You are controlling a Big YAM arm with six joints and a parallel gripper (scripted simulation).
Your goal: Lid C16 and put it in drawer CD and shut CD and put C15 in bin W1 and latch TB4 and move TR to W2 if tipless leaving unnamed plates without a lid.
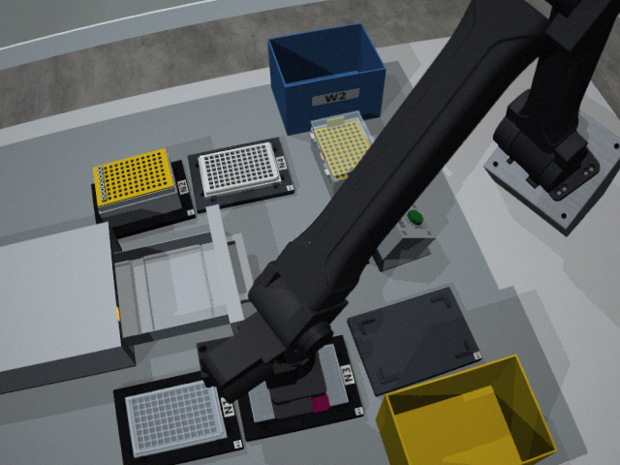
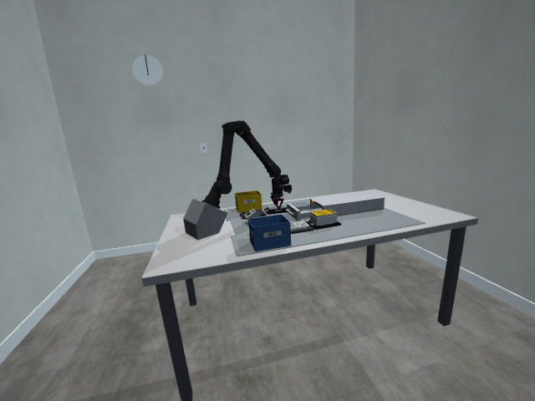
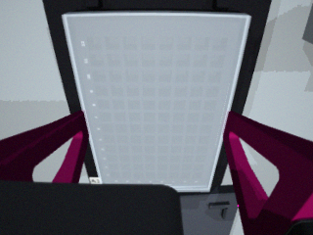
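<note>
My gripper (image 1: 300, 395) is down over nest N3 (image 1: 346, 374) and shut on the lidded black plate (image 3: 156, 98). In the wrist view the grey see-through lid covers the plate and its wells show faintly. The magenta fingers stand against the two long sides. The lid park (image 1: 416, 340) is empty. The clear plate (image 1: 240, 169) sits in nest N1. The cooler's drawer (image 1: 172, 290) stands open and empty. The tip box TB4 (image 1: 340, 144) stands in front of the blue bin W2 (image 1: 327, 75). The tip rack TR (image 1: 135, 177) holds one column of tips.
The yellow bin W1 (image 1: 465, 415) stands at the front right, and the green key DONE (image 1: 415, 216) is right of the arm. Another pale plate (image 1: 172, 415) sits in the nest left of N3. The cooler housing (image 1: 54, 300) fills the left side.
</note>
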